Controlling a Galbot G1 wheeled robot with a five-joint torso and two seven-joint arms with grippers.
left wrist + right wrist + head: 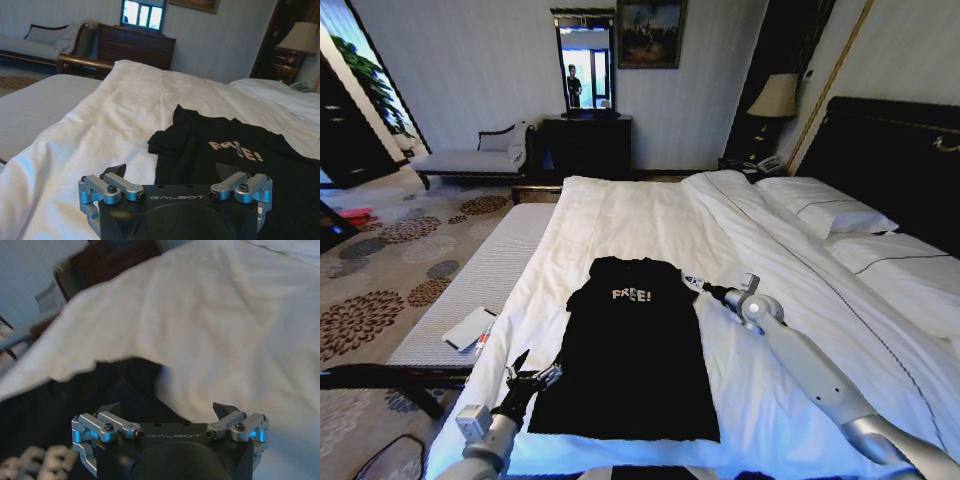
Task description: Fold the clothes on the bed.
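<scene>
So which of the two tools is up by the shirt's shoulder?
The right tool, beside the black T-shirt's shoulder near the lettering. The left tool sits low by the hem-side edge.

**Readable lettering**

The black T-shirt (632, 345) carries white "FREE!" across its chest (creased in the left wrist view, so the letters buckle). "GALBOT" is printed on the left gripper (172, 172) body and the right gripper (170, 410) body.

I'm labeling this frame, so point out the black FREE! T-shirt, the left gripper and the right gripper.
black FREE! T-shirt (630, 350): head view, middle of the torso.
left gripper (538, 372): head view, between its open fingertips.
right gripper (690, 281): head view, at its fingertips.
</scene>
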